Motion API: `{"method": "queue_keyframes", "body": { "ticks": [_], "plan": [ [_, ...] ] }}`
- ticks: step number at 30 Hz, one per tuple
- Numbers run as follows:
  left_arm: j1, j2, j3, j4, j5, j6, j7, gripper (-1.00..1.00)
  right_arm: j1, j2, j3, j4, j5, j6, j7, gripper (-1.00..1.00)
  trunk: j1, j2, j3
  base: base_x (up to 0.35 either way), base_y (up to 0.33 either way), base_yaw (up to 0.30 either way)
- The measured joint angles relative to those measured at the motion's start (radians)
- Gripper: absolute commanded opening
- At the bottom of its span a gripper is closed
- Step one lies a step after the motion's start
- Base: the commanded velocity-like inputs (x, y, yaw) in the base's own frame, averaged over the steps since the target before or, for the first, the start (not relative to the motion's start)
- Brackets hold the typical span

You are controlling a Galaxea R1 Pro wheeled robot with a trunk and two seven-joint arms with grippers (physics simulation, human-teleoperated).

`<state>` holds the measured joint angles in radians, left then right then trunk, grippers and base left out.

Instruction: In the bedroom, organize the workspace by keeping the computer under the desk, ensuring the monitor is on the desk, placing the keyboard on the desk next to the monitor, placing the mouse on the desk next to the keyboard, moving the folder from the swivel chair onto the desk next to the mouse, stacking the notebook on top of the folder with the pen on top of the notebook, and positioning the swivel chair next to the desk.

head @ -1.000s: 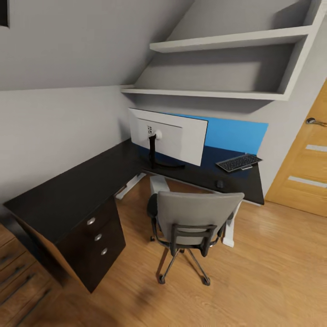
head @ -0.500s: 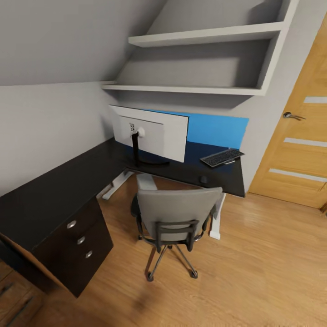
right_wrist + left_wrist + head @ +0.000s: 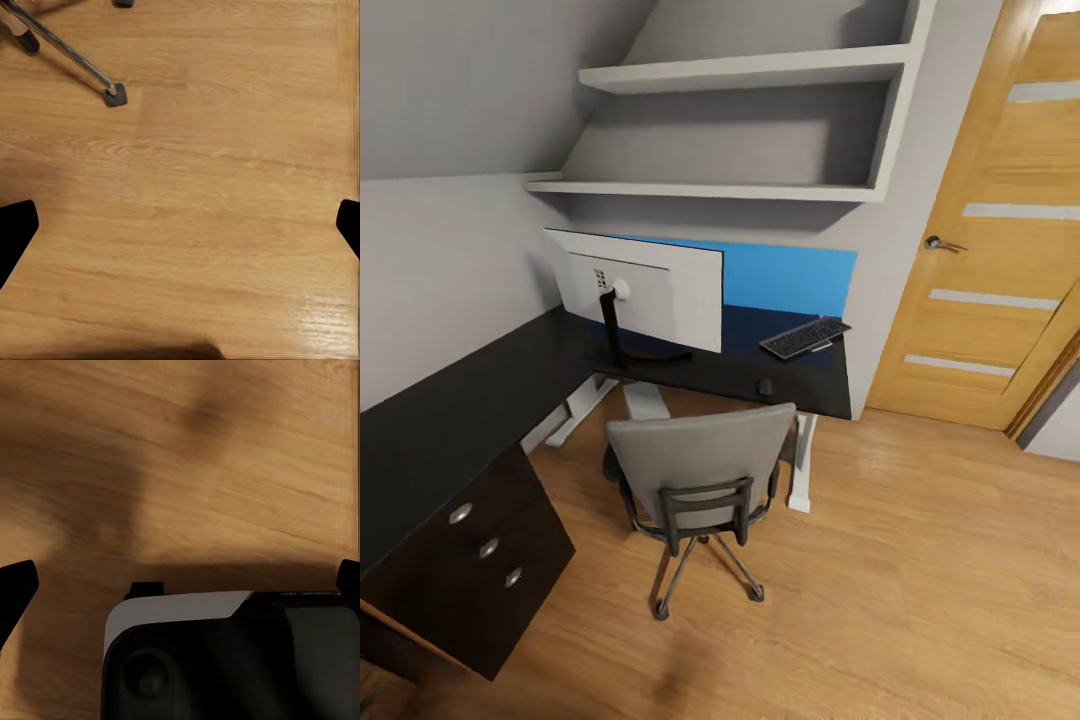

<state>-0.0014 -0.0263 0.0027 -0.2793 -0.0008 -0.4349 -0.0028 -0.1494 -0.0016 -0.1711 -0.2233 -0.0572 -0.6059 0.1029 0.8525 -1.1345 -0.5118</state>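
The black L-shaped desk (image 3: 450, 405) runs along the left wall and the back wall. On it the monitor (image 3: 650, 285) stands with its pale back toward me. The keyboard (image 3: 805, 337) lies at the right end by the blue panel, the small dark mouse (image 3: 765, 386) near the front edge. The swivel chair (image 3: 700, 460) stands at the desk, backrest toward me, hiding its seat. Folder, notebook and pen are out of view; the computer shows in part under the desk. My left gripper (image 3: 180, 581) and right gripper (image 3: 180, 225) hang open over the wooden floor, holding nothing.
A wooden door (image 3: 990, 250) stands to the right of the desk. Grey wall shelves (image 3: 740, 130) hang above it. Dark drawers (image 3: 470, 560) sit under the desk's left wing. A chrome chair leg with caster (image 3: 115, 96) is near my right gripper. Open floor (image 3: 920, 590) lies to the right.
The whole head view has shifted left, so the camera has turned right and more of the door shows. Desk, monitor, keyboard, mouse and chair keep their places relative to each other.
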Motion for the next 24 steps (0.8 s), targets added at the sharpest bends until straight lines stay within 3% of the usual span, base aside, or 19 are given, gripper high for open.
{"method": "queue_keyframes", "body": {
  "ticks": [17, 24],
  "plan": [
    [0.0, 0.0, 0.0, 0.0, 0.0, 0.001, 0.0, 1.0, 0.0, 0.0, -0.001, 0.003, 0.001, -0.002, 0.0, 1.0, 0.0, 0.0, 0.0, 0.002, 0.0, -0.297],
    [0.0, 0.0, 0.0, 0.0, -0.001, 0.004, 0.0, 1.0, 0.0, 0.0, -0.001, 0.003, 0.001, -0.002, 0.0, 1.0, 0.0, 0.0, 0.002, 0.174, -0.059, -0.3]
  ]
}}
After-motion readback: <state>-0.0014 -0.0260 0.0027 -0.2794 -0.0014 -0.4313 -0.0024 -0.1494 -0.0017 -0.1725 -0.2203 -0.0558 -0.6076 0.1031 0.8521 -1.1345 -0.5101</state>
